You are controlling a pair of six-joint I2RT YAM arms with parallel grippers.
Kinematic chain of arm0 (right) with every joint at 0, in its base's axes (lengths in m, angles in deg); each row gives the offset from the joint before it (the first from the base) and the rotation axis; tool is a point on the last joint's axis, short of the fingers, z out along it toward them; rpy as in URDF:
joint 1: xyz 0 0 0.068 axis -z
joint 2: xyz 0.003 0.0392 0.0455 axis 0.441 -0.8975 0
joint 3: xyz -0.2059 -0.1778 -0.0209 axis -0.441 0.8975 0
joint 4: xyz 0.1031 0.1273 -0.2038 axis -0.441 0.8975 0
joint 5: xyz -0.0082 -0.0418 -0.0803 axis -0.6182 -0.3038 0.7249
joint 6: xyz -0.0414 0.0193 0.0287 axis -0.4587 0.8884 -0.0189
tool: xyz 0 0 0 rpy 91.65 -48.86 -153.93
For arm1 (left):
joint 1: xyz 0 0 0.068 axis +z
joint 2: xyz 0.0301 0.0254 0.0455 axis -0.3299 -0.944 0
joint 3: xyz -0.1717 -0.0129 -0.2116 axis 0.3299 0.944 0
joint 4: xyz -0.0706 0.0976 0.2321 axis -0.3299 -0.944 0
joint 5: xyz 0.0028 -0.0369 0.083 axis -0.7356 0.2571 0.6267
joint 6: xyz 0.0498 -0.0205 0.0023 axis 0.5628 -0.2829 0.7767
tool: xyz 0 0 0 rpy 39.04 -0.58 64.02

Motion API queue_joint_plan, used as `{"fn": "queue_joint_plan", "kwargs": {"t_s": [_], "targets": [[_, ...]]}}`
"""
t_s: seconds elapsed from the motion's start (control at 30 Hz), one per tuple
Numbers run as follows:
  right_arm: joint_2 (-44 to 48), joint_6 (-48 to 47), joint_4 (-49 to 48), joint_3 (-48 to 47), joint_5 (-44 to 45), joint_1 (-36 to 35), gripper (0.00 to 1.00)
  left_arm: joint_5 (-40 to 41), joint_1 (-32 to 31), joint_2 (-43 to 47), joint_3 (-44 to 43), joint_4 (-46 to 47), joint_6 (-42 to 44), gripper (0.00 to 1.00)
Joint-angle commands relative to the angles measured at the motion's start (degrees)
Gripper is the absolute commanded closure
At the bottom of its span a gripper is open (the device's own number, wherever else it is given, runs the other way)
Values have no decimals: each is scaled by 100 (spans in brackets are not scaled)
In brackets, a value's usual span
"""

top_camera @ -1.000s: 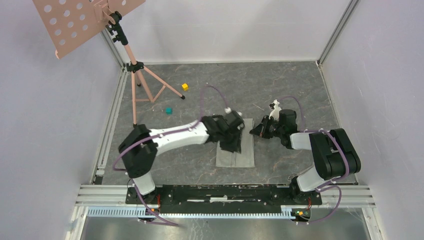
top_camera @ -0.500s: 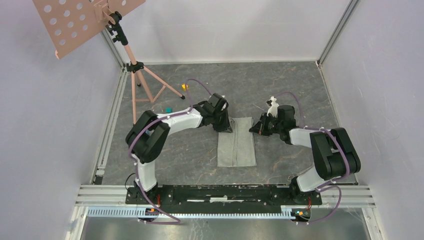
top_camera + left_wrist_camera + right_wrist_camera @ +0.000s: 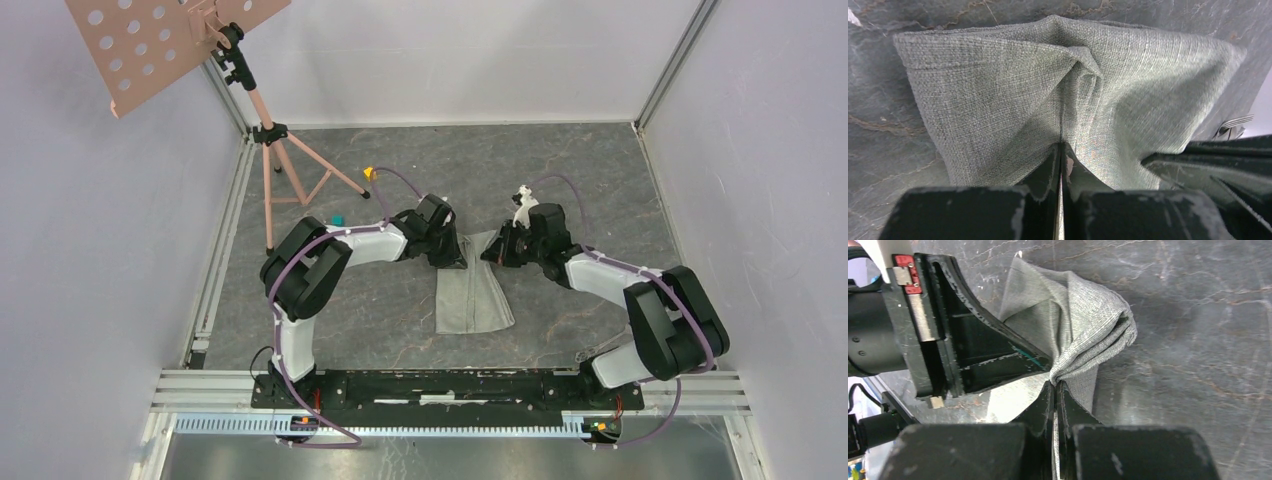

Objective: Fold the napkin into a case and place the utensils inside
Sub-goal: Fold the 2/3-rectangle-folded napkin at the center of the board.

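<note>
While clamped on cloth with left jaws and right jaws alike, pinching the middle seam and right edge of the napkin (image 3: 473, 295) at the counter (image 3: 560, 170) centre. Folded to a narrow strip; seemingly yet to finish the case and slip in the utensils (image 3: 1235, 122).

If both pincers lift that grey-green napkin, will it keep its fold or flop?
Probably flop: the napkin bunches into soft creases where the left pincer and right pincer pinch it. It looks thin and light, so it should lift easily. The coarse weave likely resists slipping, though folds may open.
</note>
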Motion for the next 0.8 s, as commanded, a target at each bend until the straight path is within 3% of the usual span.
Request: {"fn": "queue_joint_plan", "kwargs": {"t_s": [0.0, 0.4, 0.6, 0.77], "targets": [[151, 689, -232, -202, 380, -338, 99, 27, 7, 73, 267, 280, -161, 95], [-322, 2365, -1513, 234, 896, -1060, 100, 28, 44, 339, 484, 382, -100, 94], [-307, 2284, -1276, 215, 1072, -1070, 99, -632, 295, 1363, 983, 165, -269, 63], [-303, 2266, -1147, 144, 1113, -1101, 100, -643, 574, 2085, 1464, -150, -18, 59]]}}
